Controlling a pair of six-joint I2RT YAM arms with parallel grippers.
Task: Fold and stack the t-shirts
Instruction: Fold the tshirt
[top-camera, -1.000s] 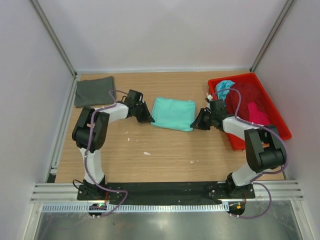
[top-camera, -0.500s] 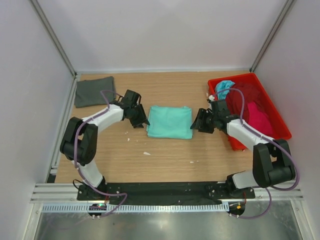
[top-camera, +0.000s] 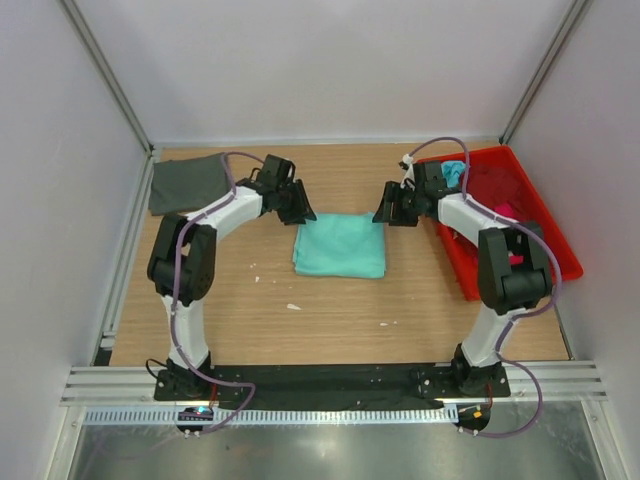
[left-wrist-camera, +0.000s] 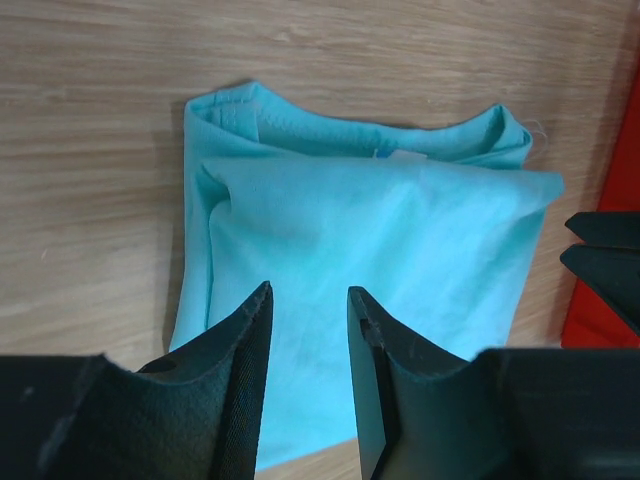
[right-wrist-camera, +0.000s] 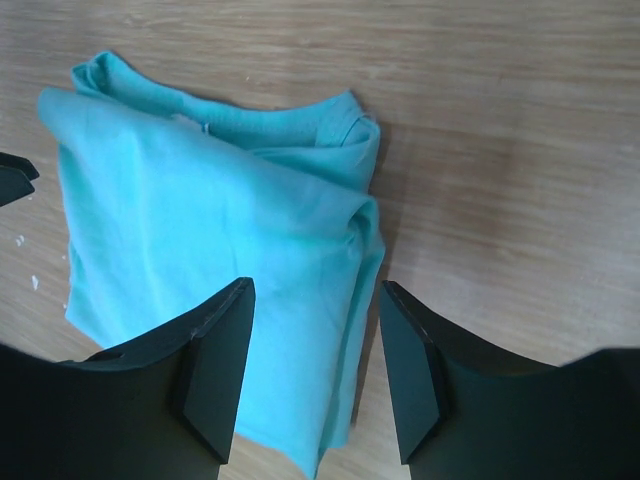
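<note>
Mint green t-shirt (top-camera: 340, 245) folded flat at centre, dark grey t-shirt (top-camera: 185, 183) folded far left, turquoise t-shirt (top-camera: 453, 171) crumpled far right.

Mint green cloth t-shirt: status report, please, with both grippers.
Left gripper open. Right gripper open. Mint green cloth t-shirt folded on wooden table. Nothing lies on it.

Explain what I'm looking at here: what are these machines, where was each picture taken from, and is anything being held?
The left arm and right arm are robots bolted at the near edge of a table. The wide picture looks down from above and behind them; the other two come from a camera on each wrist, so the black prongs are that arm's own claw. The left claw and right claw are open and empty, each near a far corner of the folded mint green t-shirt. A dark grey t-shirt lies folded at far left. The red tray on the right holds more, including a turquoise shirt.
</note>
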